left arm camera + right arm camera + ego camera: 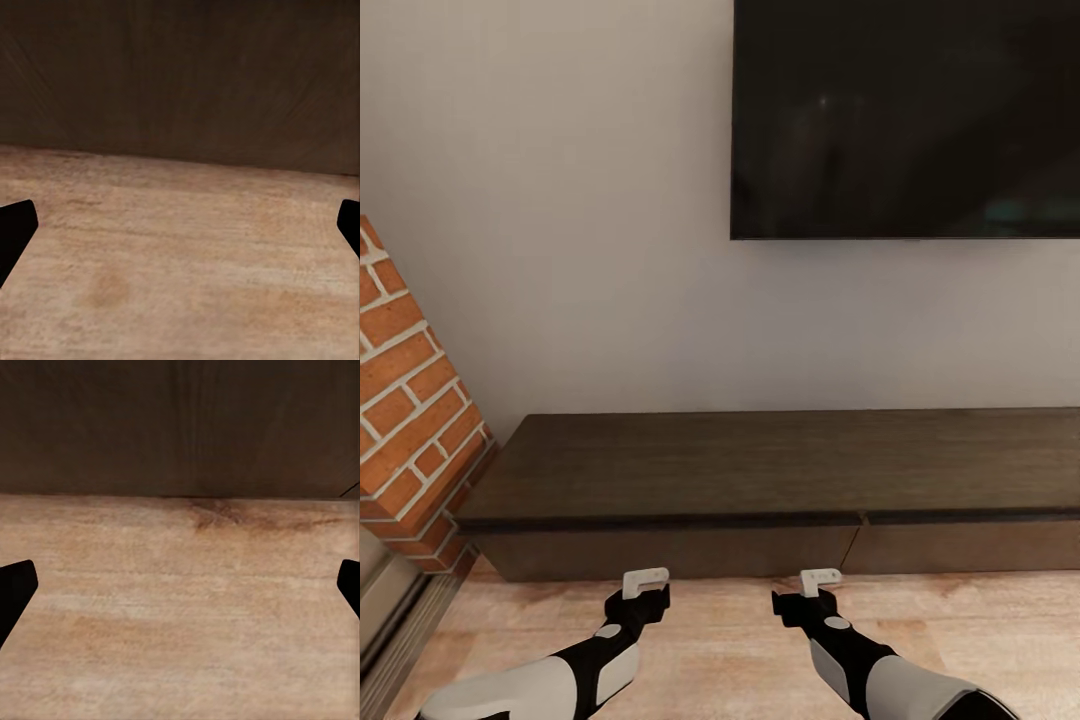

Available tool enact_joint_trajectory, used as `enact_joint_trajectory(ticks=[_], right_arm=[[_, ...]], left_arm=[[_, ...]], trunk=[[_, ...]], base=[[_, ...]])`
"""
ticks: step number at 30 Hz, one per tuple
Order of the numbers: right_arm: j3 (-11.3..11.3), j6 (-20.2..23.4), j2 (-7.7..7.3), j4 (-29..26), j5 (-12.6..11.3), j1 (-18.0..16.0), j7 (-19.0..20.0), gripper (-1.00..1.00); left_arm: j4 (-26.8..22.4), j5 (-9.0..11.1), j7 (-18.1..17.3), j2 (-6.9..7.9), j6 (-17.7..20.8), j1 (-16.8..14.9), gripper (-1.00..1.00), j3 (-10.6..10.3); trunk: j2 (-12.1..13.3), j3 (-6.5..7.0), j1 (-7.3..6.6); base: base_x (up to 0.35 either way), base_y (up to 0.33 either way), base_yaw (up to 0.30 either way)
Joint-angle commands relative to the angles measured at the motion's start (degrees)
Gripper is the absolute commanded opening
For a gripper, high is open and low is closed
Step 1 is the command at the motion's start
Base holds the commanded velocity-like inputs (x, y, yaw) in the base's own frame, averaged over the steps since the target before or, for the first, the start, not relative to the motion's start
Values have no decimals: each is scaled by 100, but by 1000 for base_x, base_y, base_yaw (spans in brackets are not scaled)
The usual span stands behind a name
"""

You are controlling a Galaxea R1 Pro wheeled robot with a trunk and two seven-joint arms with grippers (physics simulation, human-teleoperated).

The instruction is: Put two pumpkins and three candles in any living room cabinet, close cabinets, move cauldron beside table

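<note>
Wall-side cabinet drawers closed, top bare; both end effectors empty.

So there's a long low dark cabinet against a pale wall, drawer fronts flush, with a black TV mounted above it. Brick fireplace sits off to the left. Both arms reach over the plank floor, left gripper and right gripper just short of the cabinet front.
</note>
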Motion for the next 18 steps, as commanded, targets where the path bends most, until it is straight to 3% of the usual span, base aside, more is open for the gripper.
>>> enact_joint_trajectory(ticks=[1, 7, 18], right_arm=[[0, -1, -1, 0, 0, 0, 0, 100], [-9, -3, 8, 7, 0, 1, 28, 100], [-19, -4, 62, 6, -2, 15, 21, 100]], left_arm=[[0, 1, 0, 4, 0, 1, 100, 0], [-6, 26, -3, 13, -8, 2, 100, 14], [-15, 56, 0, 42, 56, 208, 100, 9]], trunk=[[0, 0, 0], [0, 0, 0], [441, 197, -242]], base=[[0, 0, 0], [0, 0, 0], [0, 0, 0]])
